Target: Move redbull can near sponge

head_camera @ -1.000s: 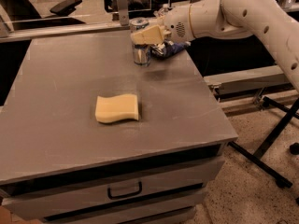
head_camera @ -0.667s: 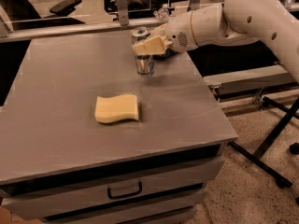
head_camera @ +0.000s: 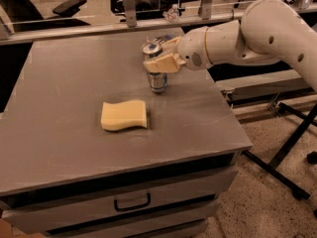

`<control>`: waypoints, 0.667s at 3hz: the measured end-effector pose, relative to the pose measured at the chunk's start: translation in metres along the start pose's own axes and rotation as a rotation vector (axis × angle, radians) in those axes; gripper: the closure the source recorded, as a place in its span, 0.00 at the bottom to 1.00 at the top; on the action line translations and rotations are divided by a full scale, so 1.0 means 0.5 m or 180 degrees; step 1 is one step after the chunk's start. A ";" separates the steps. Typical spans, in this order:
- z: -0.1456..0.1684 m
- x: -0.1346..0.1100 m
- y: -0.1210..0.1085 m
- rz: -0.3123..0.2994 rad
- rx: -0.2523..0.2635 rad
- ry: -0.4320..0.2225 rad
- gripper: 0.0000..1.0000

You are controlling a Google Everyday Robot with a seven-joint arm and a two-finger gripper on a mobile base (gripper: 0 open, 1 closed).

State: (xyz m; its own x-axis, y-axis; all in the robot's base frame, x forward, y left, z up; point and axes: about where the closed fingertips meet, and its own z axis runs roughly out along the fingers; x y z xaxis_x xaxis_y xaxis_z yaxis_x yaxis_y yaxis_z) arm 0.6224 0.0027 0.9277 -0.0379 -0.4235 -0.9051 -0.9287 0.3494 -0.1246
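The redbull can [head_camera: 157,79], slim with a silver top, stands upright or just above the grey table [head_camera: 64,78], right of centre. My gripper [head_camera: 161,57] reaches in from the right on a white arm [head_camera: 257,33] and is shut on the can's upper part, one pale yellow finger [head_camera: 162,63] across its front. The sponge [head_camera: 124,115], a pale yellow wavy-edged block, lies flat on the table a short way to the front left of the can, apart from it.
The table's right edge [head_camera: 228,113] runs close under my arm. Drawers with a handle [head_camera: 132,203] sit under the tabletop. A rail with posts [head_camera: 130,14] runs along the table's back edge. Black stand legs [head_camera: 287,148] are on the floor at right.
My gripper has carried the can from the table's back right toward the front and nearer the sponge. The dark blue bag behind the can is now mostly hidden.
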 end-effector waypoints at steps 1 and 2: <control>-0.005 0.007 0.027 -0.0102 0.0000 -0.0166 0.84; -0.010 0.009 0.057 -0.0093 0.0028 -0.0278 0.61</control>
State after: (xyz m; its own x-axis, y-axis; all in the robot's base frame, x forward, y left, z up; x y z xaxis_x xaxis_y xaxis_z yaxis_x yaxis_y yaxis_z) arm 0.5942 0.0066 0.9222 0.0218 -0.3593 -0.9330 -0.9256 0.3455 -0.1547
